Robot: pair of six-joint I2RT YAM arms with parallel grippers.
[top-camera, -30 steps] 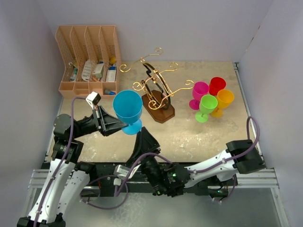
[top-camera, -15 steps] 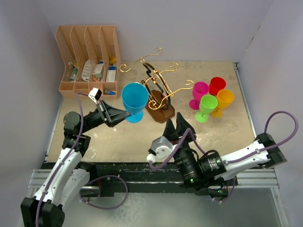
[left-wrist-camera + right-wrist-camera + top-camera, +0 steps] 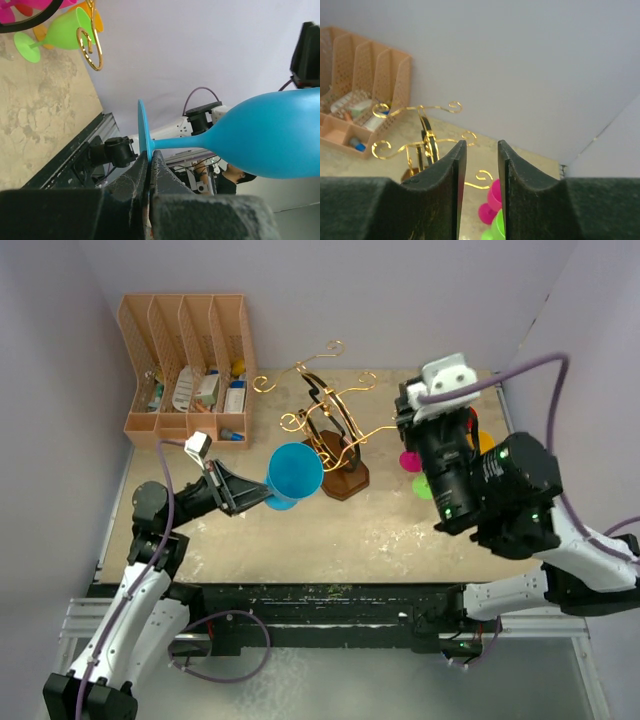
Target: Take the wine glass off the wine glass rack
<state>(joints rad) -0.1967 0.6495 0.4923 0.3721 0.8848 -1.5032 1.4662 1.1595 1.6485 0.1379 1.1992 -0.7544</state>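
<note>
Mottled beige table point(image 3: 400, 530) bears tan slotted organiser point(image 3: 185, 365) far left; wine glass rack point(image 3: 340, 476) centre; coloured glasses point(image 3: 412, 461) right.

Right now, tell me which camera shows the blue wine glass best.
The left wrist view: the blue wine glass shows foot, stem and bowl side-on, its foot pinched in the left gripper. The top view looks into its bowl, beside the wine glass rack. The right wrist view misses it.

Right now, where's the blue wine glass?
Top view, left of centre: blue wine glass held by its foot in the left gripper, just left of the wine glass rack.
</note>
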